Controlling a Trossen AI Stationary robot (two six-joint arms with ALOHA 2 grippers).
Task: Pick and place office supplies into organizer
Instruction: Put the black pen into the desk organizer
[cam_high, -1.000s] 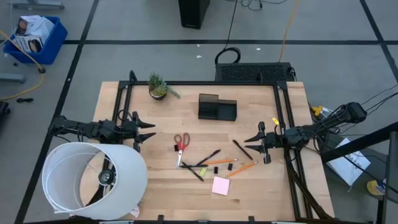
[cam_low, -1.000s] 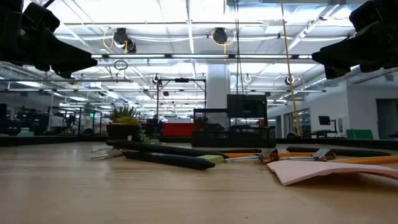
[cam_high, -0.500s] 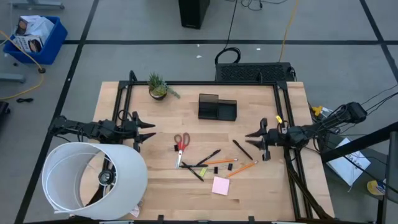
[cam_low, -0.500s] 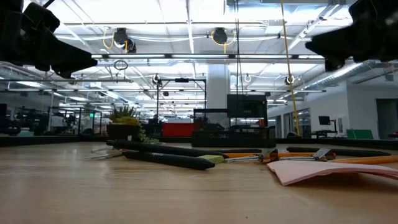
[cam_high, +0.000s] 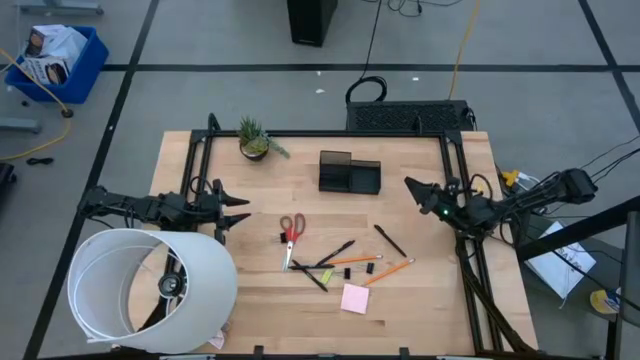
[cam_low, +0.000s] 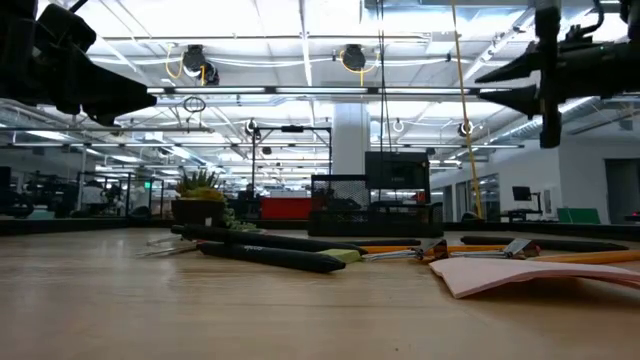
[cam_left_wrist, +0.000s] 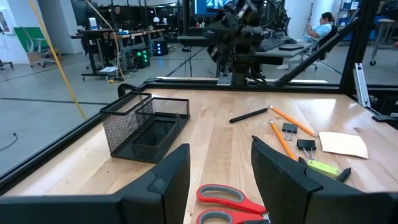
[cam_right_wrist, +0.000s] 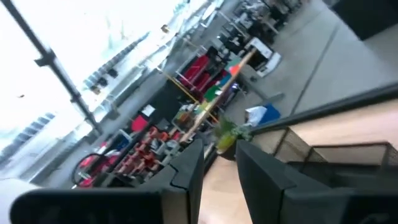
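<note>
The office supplies lie loose on the table's middle: red-handled scissors (cam_high: 291, 229) (cam_left_wrist: 230, 202), black pens (cam_high: 389, 240) (cam_high: 335, 253), orange pencils (cam_high: 390, 270) (cam_left_wrist: 283, 140), a pink sticky pad (cam_high: 354, 298) and a yellow-green piece (cam_high: 325, 273). The dark mesh organizer (cam_high: 349, 172) (cam_left_wrist: 146, 127) stands toward the far edge. My left gripper (cam_high: 236, 212) (cam_left_wrist: 217, 180) is open and hovers left of the scissors. My right gripper (cam_high: 412, 187) (cam_low: 500, 85) is open, above the table right of the organizer, and points toward it.
A small potted plant (cam_high: 254, 140) stands at the far left corner. A large white cylinder (cam_high: 150, 290) covers the near left corner. Black frame rails (cam_high: 455, 170) run along the table's sides. Two small black clips (cam_left_wrist: 289, 129) lie among the pencils.
My right gripper has swung from beside the pens toward the far edge and the organizer, rolling about its own axis as it went. Its fingers stay open. The left arm and the supplies have kept still.
</note>
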